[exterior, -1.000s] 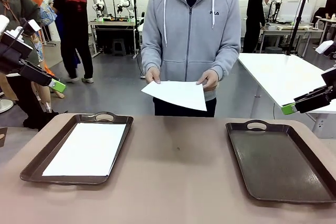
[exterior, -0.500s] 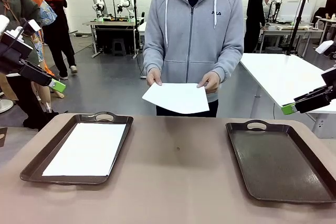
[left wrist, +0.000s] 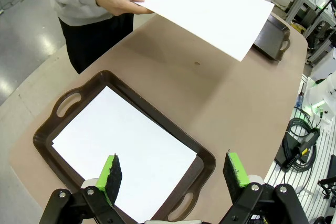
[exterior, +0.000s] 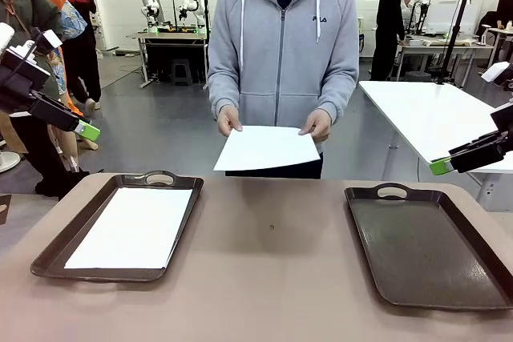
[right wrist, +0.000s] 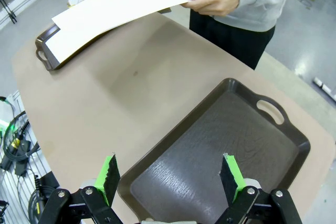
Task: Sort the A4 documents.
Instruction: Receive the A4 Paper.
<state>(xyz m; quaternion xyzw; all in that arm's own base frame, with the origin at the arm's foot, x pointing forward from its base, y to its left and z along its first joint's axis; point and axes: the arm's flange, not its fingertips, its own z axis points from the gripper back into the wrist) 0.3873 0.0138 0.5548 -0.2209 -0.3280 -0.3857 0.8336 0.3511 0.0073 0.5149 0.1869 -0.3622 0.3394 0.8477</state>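
A person in a grey hoodie stands at the far side and holds one A4 document [exterior: 266, 148] [left wrist: 210, 9] [right wrist: 115, 3] in both hands just above the table's far edge. Another white sheet [exterior: 132, 226] [left wrist: 123, 153] lies flat in the left brown tray [exterior: 56, 246] [left wrist: 157, 113]. The right brown tray [exterior: 433, 250] [right wrist: 210, 145] holds nothing. My left gripper [exterior: 86, 130] [left wrist: 173, 170] hangs open high above the left tray. High above the right tray, my right gripper [exterior: 441, 166] [right wrist: 170, 177] is open too, with nothing between its fingers.
The brown tabletop [exterior: 272, 262] between the trays is bare. A white table [exterior: 433, 114] stands behind at the right. Other people walk or stand in the background. Cables [left wrist: 299, 140] lie on the floor beside the table.
The person has shifted slightly left and leveled the held sheet, bringing it nearer the table edge. Both arms have stayed still.
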